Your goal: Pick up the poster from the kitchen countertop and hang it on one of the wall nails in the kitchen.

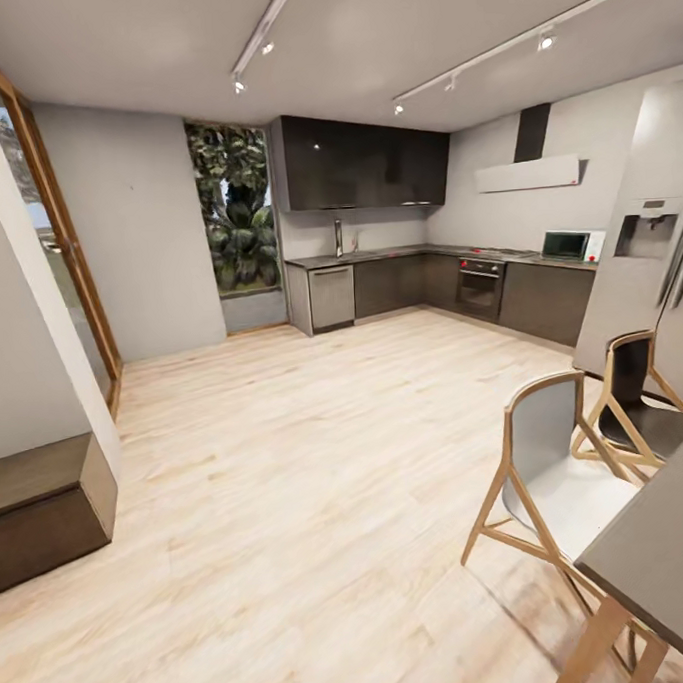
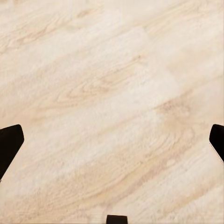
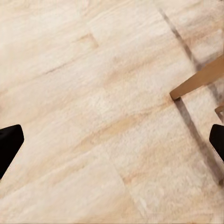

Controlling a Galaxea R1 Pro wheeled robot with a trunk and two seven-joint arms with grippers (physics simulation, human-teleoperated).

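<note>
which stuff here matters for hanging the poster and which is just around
For the job: kitchen countertop; kitchen walls; left pincer and right pincer, both open over wood floor.
Just around: chairs, dark table, microwave, fridge.

Both the left hand (image 2: 112, 140) and right hand (image 3: 112, 140) point downward, fingers spread wide apart, holding nothing.

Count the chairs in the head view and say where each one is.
2. A grey-seated chair stands at the dark table, lower right. A darker chair stands behind it, nearer the fridge. More may be hidden beyond the frame.
</note>
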